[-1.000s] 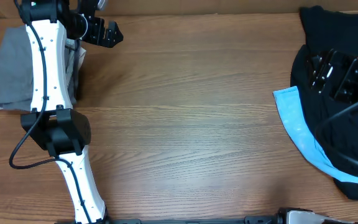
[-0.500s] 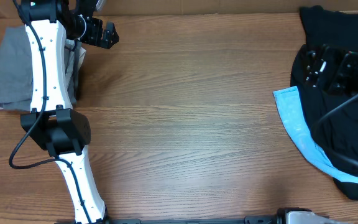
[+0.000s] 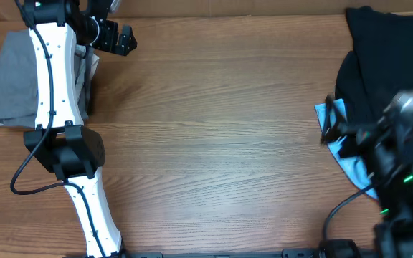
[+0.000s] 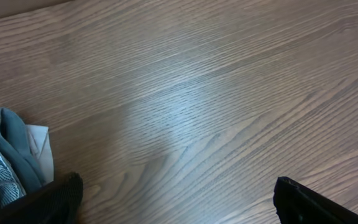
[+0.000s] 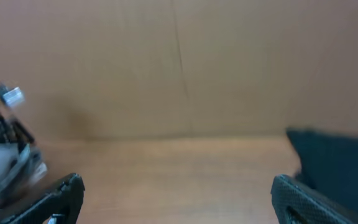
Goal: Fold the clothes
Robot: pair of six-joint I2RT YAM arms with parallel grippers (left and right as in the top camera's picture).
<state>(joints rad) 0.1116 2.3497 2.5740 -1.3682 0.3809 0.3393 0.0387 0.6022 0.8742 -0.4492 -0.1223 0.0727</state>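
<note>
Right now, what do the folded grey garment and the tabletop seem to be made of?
Folded medium-grey shorts: probably soft woven cloth, matte, going by limp rounded edges and a dull even surface. Brown table: wood or wood-look laminate, smooth, slightly glossy; long grain lines and a pale glare patch show.

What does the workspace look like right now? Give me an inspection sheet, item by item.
Surface: wooden table, wood-grain top.
Job's things: grey shorts lie folded at the far left edge.
Clutter: black garments and light-blue garment at right edge.
Grippers: left gripper open, empty; right gripper open, empty.
Cables: black cable loops near the left side.
Surroundings: brown wall behind table.
</note>
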